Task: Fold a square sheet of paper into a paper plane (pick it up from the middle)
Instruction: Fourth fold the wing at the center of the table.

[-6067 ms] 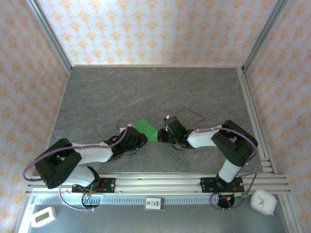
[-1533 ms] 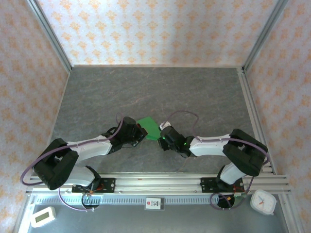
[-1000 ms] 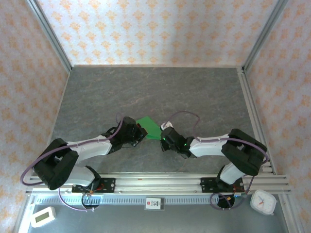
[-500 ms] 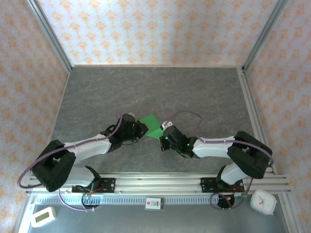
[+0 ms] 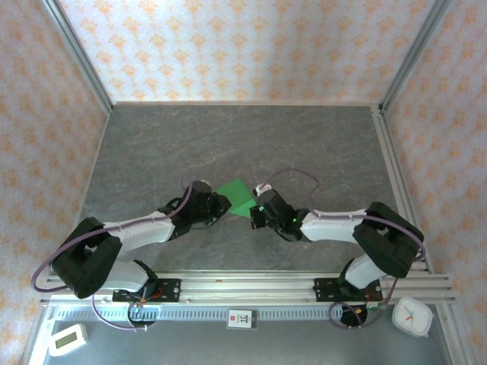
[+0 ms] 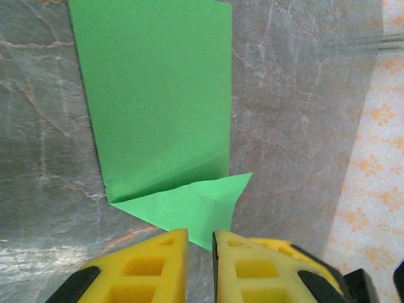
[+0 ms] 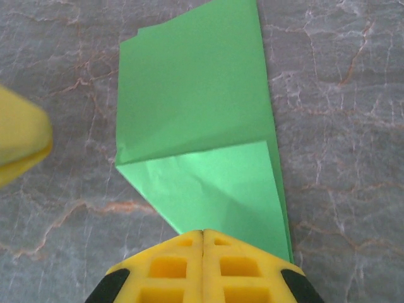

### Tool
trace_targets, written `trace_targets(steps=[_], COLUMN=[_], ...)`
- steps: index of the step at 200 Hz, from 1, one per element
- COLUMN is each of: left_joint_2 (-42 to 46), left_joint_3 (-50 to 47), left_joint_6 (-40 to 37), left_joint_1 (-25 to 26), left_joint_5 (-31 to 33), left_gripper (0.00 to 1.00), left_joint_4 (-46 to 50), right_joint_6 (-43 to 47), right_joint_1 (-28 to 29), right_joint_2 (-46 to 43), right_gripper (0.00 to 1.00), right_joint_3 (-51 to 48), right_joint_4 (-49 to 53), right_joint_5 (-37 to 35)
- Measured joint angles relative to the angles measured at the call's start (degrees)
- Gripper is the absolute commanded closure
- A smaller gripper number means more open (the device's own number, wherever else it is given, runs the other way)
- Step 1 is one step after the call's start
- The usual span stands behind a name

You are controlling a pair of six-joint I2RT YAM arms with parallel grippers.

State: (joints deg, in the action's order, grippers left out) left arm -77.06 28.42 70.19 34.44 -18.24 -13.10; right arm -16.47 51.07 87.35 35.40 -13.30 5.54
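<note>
The square sheet of paper (image 5: 236,196) is bright green and lies flat mid-table, folded into a narrow rectangle (image 6: 158,95) with one near corner turned in as a triangular flap (image 6: 189,205). My left gripper (image 5: 221,204) sits at the flap's point, jaws a narrow gap apart (image 6: 201,235) with bare table showing between them. My right gripper (image 5: 255,213) is shut, its yellow fingertips (image 7: 202,233) resting on the near edge of the paper (image 7: 196,107), over the flap. One yellow finger (image 7: 19,136) of the left gripper shows at the left of the right wrist view.
The grey marbled table is walled by patterned panels on three sides. An aluminium rail (image 5: 251,287) runs along the near edge. A white timer (image 5: 67,338) sits at the bottom left and a small clock (image 5: 412,315) at the bottom right.
My left gripper's jaws are still a narrow gap apart. My left gripper has shifted slightly toward the back. The right gripper stays shut.
</note>
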Motion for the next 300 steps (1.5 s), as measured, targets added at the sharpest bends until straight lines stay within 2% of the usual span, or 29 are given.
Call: trace_targets(steps=[57, 95, 160, 210, 252, 300], left_joint_2=[-2.10, -4.09, -7.87, -10.82, -11.58, -10.62], left_joint_3=[-1.29, -1.29, -0.33, 2.58, 3.48, 3.48], left_joint_6=[-0.02, -0.07, -0.63, -0.87, -1.09, -1.11], left_joint_1=[0.00, 0.00, 0.00, 0.00, -0.04, -0.04], left_joint_5=[0.66, 0.63, 0.66, 0.66, 0.68, 1.14], left_gripper=[0.80, 0.69, 0.60, 0.60, 0.68, 0.68], left_joint_4=[-1.16, -1.70, -1.64, -1.73, -1.70, -1.95], right_joint_6=[0.00, -0.57, -2.99, -3.52, -3.93, -4.09], right_joint_1=[-2.49, -3.61, -3.67, -3.67, -3.89, -3.89], right_joint_2=[6.29, 8.90, 9.29, 9.29, 9.29, 9.29], right_gripper=[1.00, 1.00, 1.00, 1.00, 1.00, 1.00], right_joint_3=[3.06, 4.13, 2.71, 1.86, 1.66, 1.29], right_joint_4=[-0.48, -0.68, -3.96, -5.68, -6.10, -6.84], right_joint_5=[2.23, 3.80, 5.25, 5.38, 5.86, 5.90])
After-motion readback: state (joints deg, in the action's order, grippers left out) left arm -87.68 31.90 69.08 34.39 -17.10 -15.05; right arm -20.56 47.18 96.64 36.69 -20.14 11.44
